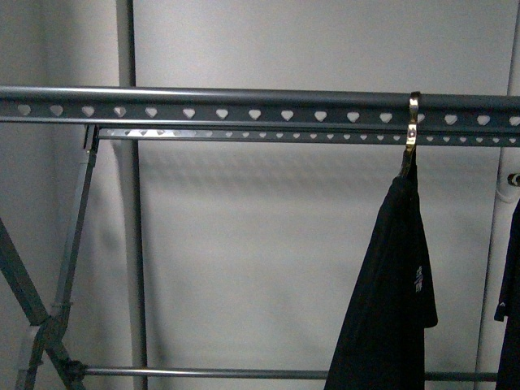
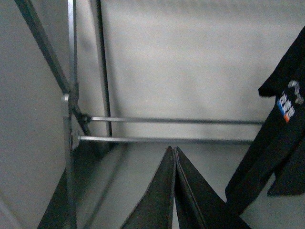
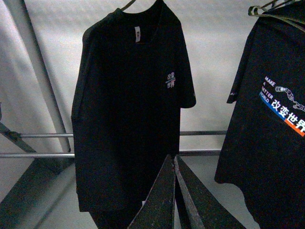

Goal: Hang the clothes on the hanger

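The hanger (image 1: 244, 106) is a grey metal rack whose top rail carries a row of heart-shaped holes. A black T-shirt (image 1: 390, 301) hangs from that rail by a gold hook (image 1: 414, 122). In the right wrist view this shirt (image 3: 133, 119) hangs just beyond my shut right gripper (image 3: 173, 157). Beside it hangs a second black T-shirt with white "MAKE" lettering (image 3: 276, 124). My left gripper (image 2: 174, 149) is shut on nothing, and a black shirt with coloured lettering (image 2: 286, 138) hangs off to one side of it. Neither arm shows in the front view.
The rack's slanted legs (image 1: 24, 301) and upright post (image 1: 130, 244) stand at the left. Two low crossbars (image 2: 171, 121) run behind the shirts. A white wall (image 1: 268, 244) is close behind the rack. Another dark garment (image 1: 510, 301) hangs at the right edge.
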`<action>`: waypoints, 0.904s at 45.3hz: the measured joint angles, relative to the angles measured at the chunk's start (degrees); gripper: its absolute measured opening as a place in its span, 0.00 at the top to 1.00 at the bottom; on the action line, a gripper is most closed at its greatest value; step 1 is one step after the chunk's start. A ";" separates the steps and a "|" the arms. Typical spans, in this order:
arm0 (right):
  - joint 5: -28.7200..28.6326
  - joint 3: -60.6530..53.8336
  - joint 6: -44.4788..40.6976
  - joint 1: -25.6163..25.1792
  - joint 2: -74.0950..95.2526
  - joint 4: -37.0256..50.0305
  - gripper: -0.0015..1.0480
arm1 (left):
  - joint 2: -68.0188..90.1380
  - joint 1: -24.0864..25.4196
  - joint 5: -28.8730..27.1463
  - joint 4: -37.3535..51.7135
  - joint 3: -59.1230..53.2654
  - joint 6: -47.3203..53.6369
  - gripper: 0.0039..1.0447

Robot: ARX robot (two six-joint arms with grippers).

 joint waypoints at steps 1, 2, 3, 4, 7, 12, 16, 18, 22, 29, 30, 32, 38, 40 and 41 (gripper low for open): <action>-0.02 -0.31 0.00 0.00 -0.24 0.07 0.98 | -2.45 0.00 0.00 -3.13 0.00 0.00 0.97; 0.00 -0.61 -0.02 0.00 -0.42 0.15 0.98 | -4.28 0.00 -0.09 -4.50 0.00 0.02 0.97; 0.00 -0.83 0.00 0.00 -0.52 0.22 0.98 | -5.11 0.00 -0.04 -4.76 0.00 0.00 0.97; 0.00 -1.05 0.00 0.00 -0.63 0.26 0.98 | -5.57 0.00 -0.04 -4.90 0.00 0.02 0.97; -0.02 -1.46 -0.02 0.00 -1.11 0.37 0.98 | -5.99 0.00 -0.09 -5.11 0.00 0.02 0.97; 0.02 -2.32 -0.02 0.00 -1.86 0.52 0.98 | -6.03 0.00 -0.04 -5.14 0.00 0.02 0.97; 0.00 -2.75 -0.02 0.00 -2.23 0.57 0.98 | -6.03 0.00 -0.04 -5.14 0.00 0.00 0.97; 0.00 -2.95 -0.02 0.00 -2.40 0.59 0.98 | -6.03 0.00 -0.04 -5.16 0.00 0.02 0.97; 0.00 -3.34 -0.02 0.00 -2.73 0.66 0.98 | -6.05 0.00 -0.04 -5.16 0.00 0.02 0.97; 0.00 -5.81 -0.02 0.00 -4.85 1.01 0.98 | -6.10 0.00 -0.04 -5.18 0.00 0.02 0.97; 0.00 -5.81 -0.02 0.00 -4.85 1.01 0.98 | -6.10 0.00 -0.04 -5.20 0.00 0.02 0.97; 0.00 -5.81 -0.02 0.00 -4.87 1.01 0.98 | -6.10 0.00 -0.04 -5.20 0.00 0.02 0.97; -0.02 -5.81 -0.07 0.00 -4.92 1.01 0.72 | -6.10 0.00 -0.04 -5.20 0.00 0.02 0.78; 0.00 -5.81 -0.07 0.00 -4.92 1.01 0.62 | -6.10 0.00 -0.04 -5.20 0.00 0.02 0.67; 0.00 -5.81 -0.07 0.00 -4.92 1.01 0.59 | -6.10 0.00 -0.04 -5.20 0.00 0.02 0.64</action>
